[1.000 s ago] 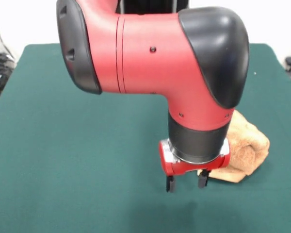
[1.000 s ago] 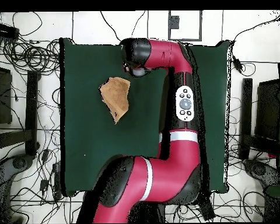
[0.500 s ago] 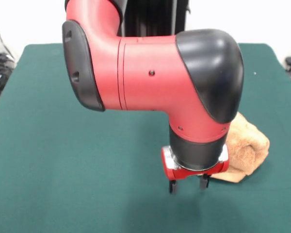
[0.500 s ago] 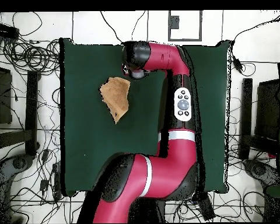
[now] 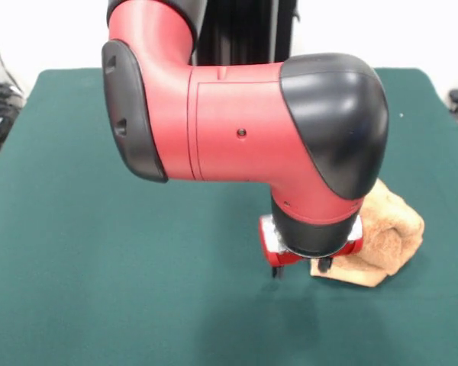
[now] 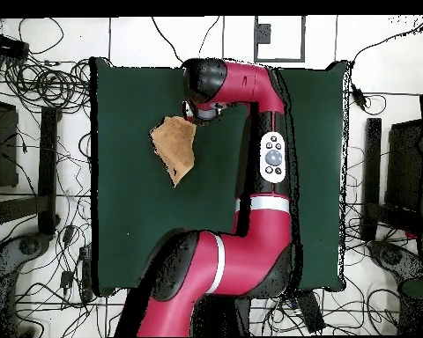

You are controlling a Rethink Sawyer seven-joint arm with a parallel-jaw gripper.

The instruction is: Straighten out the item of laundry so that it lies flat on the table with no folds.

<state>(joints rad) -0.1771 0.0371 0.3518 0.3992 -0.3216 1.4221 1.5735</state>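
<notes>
The item of laundry (image 5: 388, 232) is a tan fluffy towel lying bunched in folds at the right of the table (image 5: 99, 252). In the overhead view the towel (image 6: 175, 148) shows as a folded, roughly triangular shape left of the arm. My gripper (image 5: 300, 268) hangs low over the green cloth at the towel's near left corner. Its fingers are open, and one fingertip (image 5: 324, 264) is at the towel's edge, with nothing held between them. From above, the wrist (image 6: 204, 88) hides the gripper.
My arm's large red and black elbow (image 5: 252, 114) blocks the middle of the front view. Cables (image 6: 48, 84) and dark equipment (image 6: 3, 141) lie on the floor around the table's edges.
The gripper has come lower toward the table and shifted slightly toward the towel's corner. The towel has not moved.
</notes>
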